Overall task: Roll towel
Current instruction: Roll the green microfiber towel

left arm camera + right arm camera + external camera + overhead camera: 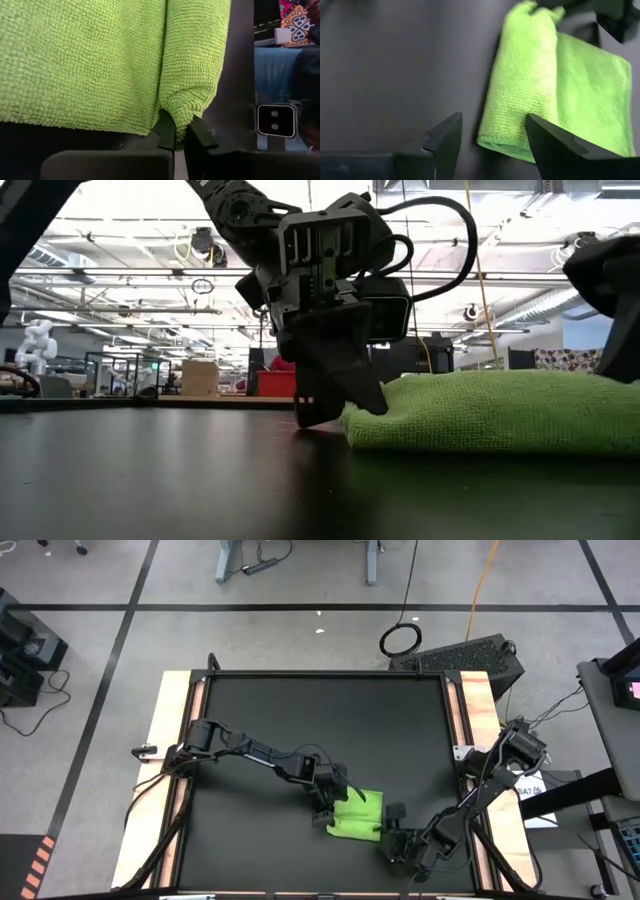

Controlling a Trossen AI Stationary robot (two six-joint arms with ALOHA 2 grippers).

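The lime-green towel [360, 816] lies on the black table [300, 720] near its front edge, partly rolled: a thick roll [525, 85] runs along one side and a flat part [592, 95] lies beside it. My left gripper [333, 808] is at the towel's left end, shut on the roll's end. My right gripper [393, 840] stands open at the towel's near right corner; the roll's other end [502, 137] shows just beyond its two fingers, apart from them. My left gripper pinches the left end of the towel's rolled part [179, 125] between its two fingers, several layers bunched together. The fingers [335, 405] come from the table's left, slanting down. The towel [490, 415] rests on the table, its roll stretching away from the fingers.
Wooden boards [172, 740] border the table left and right. Bare black table lies toward the far edge. A black keyboard-like case [470, 655] sits on the floor behind the far right corner. The room beyond shows shelving and desks.
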